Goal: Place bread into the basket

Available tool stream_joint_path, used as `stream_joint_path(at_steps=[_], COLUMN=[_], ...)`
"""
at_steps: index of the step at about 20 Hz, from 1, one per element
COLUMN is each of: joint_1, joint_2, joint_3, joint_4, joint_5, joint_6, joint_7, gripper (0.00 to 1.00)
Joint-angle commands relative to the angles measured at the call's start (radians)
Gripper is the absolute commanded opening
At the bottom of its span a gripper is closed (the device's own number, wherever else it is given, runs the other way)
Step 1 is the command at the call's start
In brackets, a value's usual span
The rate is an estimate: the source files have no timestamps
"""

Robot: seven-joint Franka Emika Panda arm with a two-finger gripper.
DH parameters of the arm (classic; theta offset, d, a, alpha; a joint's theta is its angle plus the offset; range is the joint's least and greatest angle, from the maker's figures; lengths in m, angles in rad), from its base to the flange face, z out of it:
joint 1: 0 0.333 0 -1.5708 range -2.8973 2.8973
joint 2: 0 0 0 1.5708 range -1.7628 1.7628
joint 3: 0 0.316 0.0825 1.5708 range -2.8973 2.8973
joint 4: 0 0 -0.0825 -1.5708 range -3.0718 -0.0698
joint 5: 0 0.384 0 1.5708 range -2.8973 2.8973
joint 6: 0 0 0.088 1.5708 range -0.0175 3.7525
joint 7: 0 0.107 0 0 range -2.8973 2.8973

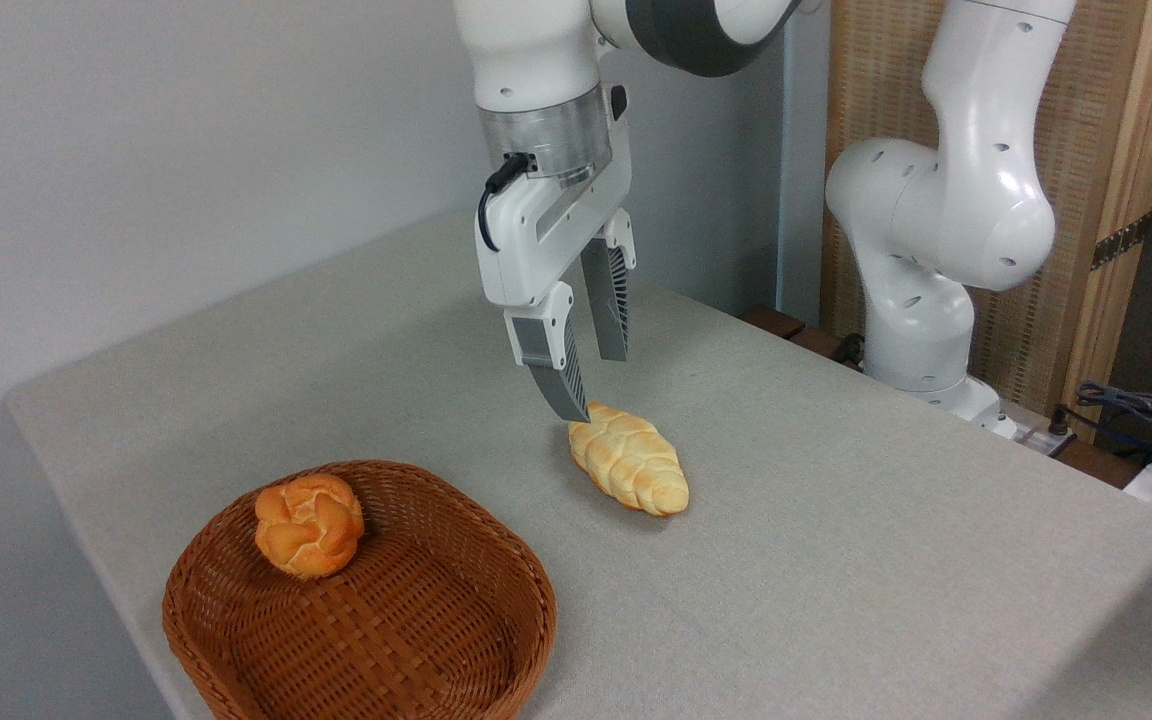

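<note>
The bread, a pale yellow braided loaf with pointed ends, lies on the grey table to the right of the basket. The reddish-brown wicker basket sits at the front left. My gripper hangs just above the loaf's far end, open, with nothing between its fingers. The nearer fingertip overlaps the loaf's tip in the picture; whether it touches I cannot tell.
A round orange knotted roll rests inside the basket at its far left side. The arm's white base stands at the table's back right. Cables lie at the far right. A grey wall runs behind the table.
</note>
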Motion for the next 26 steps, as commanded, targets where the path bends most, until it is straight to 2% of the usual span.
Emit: stream_joint_path(at_steps=[1,18,22,26], joint_1=[-0.029,-0.032,-0.029,0.000], joint_2=[0.014,0.017,0.022,0.023], joint_3=[0.076,0.074,0.076,0.078], joint_4=[0.032,0.032,0.009,-0.005], joint_5=[0.016,0.018,0.034,0.039], joint_6=[-0.106,-0.095,-0.014,-0.014], joint_7=[0.430,0.440,0.555,0.701], gripper=[1.00,1.00,0.97,0.98])
